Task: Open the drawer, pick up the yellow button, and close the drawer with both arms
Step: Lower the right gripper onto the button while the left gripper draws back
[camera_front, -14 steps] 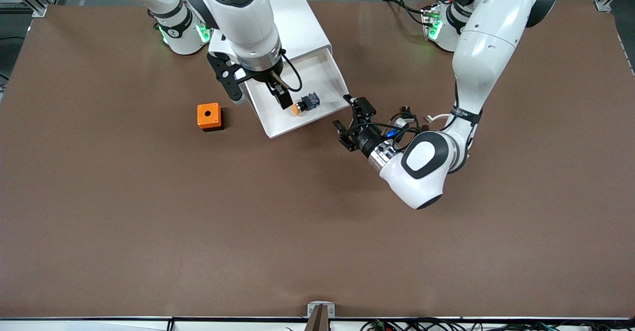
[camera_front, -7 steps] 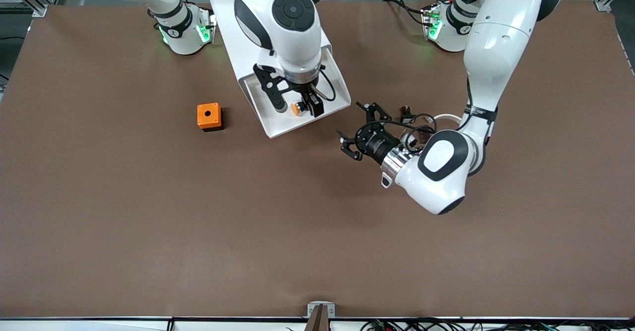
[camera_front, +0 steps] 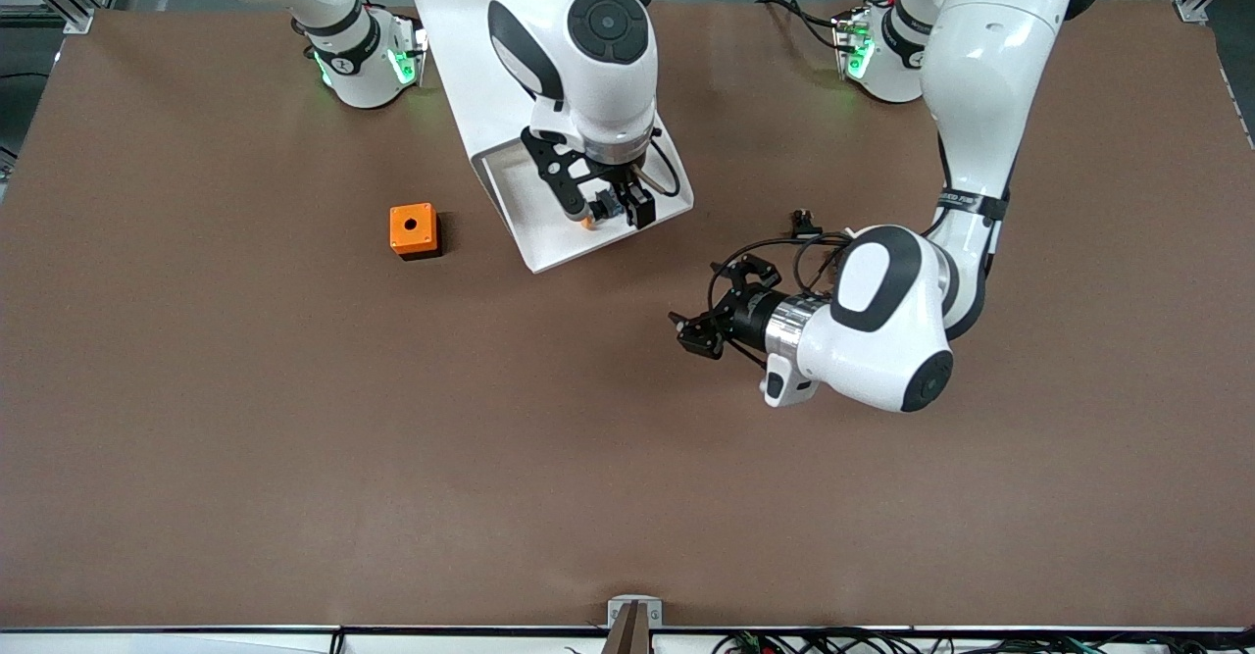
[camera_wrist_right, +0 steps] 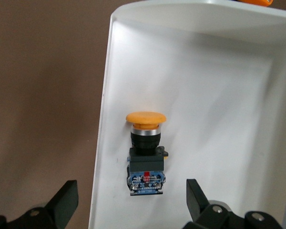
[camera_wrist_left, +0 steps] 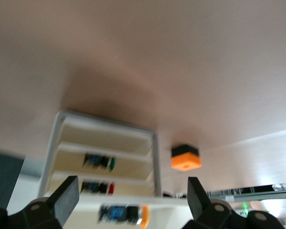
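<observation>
The left gripper is held wide-jawed and empty over bare worktop. At its eleven o'clock, the right gripper, jaws wide, is poised over the button lying in the open drawer; a skewed descent could knock it aside.

Right gripper pointing straight down from a bent wrist, fingers spread wide. Left gripper well above the table, tilted, aimed toward nine o'clock, jaws open, holding nothing.

The button, orange-yellow cap on a dark body, lies on its side in the open white drawer.
</observation>
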